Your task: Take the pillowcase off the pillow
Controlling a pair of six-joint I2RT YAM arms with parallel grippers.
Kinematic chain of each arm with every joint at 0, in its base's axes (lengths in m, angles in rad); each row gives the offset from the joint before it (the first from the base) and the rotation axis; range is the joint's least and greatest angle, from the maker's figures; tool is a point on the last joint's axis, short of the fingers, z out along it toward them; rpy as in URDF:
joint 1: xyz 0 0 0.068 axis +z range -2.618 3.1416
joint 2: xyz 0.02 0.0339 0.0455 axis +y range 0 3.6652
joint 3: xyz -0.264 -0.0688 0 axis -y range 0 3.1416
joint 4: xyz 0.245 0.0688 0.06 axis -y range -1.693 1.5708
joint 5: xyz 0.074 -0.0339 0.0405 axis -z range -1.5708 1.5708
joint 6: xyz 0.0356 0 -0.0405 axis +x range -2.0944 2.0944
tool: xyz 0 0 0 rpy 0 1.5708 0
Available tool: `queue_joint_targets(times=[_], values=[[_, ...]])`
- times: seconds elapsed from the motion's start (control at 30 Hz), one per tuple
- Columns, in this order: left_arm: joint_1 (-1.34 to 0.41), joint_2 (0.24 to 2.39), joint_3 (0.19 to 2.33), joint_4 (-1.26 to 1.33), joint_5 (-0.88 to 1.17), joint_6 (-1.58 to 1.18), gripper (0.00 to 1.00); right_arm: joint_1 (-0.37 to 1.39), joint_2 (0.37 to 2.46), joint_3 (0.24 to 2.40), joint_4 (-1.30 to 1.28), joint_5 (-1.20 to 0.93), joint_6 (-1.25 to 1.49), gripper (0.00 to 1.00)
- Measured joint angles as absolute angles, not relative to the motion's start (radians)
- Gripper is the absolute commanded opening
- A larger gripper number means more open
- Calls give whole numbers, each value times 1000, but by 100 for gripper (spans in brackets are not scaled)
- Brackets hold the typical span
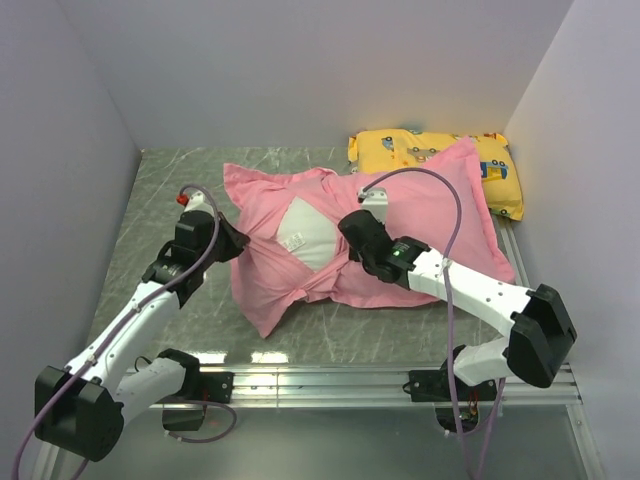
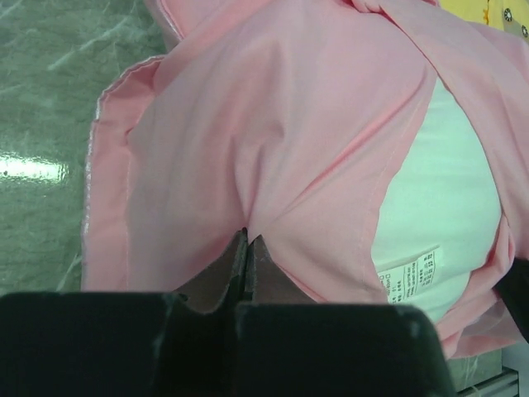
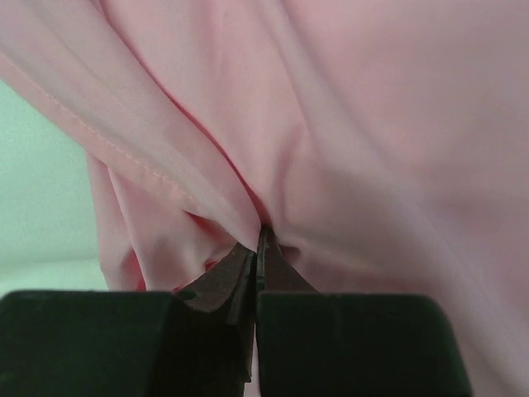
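The pink pillowcase [image 1: 420, 215] lies across the middle of the table, its matte inside turned out at the left. The white pillow [image 1: 312, 233] shows through the opening, with its label [image 2: 407, 275] in the left wrist view. My left gripper [image 1: 240, 240] is shut on the pillowcase's left flap [image 2: 248, 149], jaws pinching a fold of it [image 2: 247, 235]. My right gripper [image 1: 350, 252] is shut on a bunch of pillowcase fabric [image 3: 331, 124] at the right side of the opening, fold between the tips [image 3: 261, 236]. Most of the pillow is hidden inside.
A yellow vehicle-print pillow [image 1: 500, 165] lies at the back right, partly under the pillowcase. Grey marbled tabletop [image 1: 160, 190] shows on the left and in front. White walls close in on the left, back and right. A metal rail [image 1: 330, 380] runs along the near edge.
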State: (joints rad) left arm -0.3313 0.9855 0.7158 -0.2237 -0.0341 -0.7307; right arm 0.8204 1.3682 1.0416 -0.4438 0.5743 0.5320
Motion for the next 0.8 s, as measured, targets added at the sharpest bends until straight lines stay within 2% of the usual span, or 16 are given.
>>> queue_joint_targets(times=[0.07,0.1,0.2,0.23,0.27,0.3,0.43,0.47,0.57,0.7,0.77,0.8], values=[[-322,990,716,-225,-9,-717,10,820,1378,1021,-399,553,535,0],[-321,992,717,-226,0,-713,22,820,1387,1014,-379,546,535,0],[-330,997,738,-247,10,-690,41,820,1418,1002,-338,533,535,0],[-338,997,754,-258,4,-685,55,820,1426,999,-326,532,535,0],[-348,997,775,-270,-7,-675,58,820,1431,996,-315,532,535,0],[-361,997,798,-284,-18,-677,66,820,1433,993,-308,532,535,0],[-472,985,881,-315,-135,-690,88,820,1435,993,-293,532,535,0],[-510,984,892,-319,-168,-700,89,820,1438,993,-290,532,535,0],[-644,1004,916,-336,-273,-744,99,820,1448,993,-278,532,535,0],[-742,1094,922,-373,-382,-814,98,820,1457,994,-263,532,535,0],[-751,1137,914,-391,-422,-854,88,820,1458,994,-262,532,535,0],[-751,1143,905,-395,-436,-862,71,820,1458,994,-262,532,535,0]])
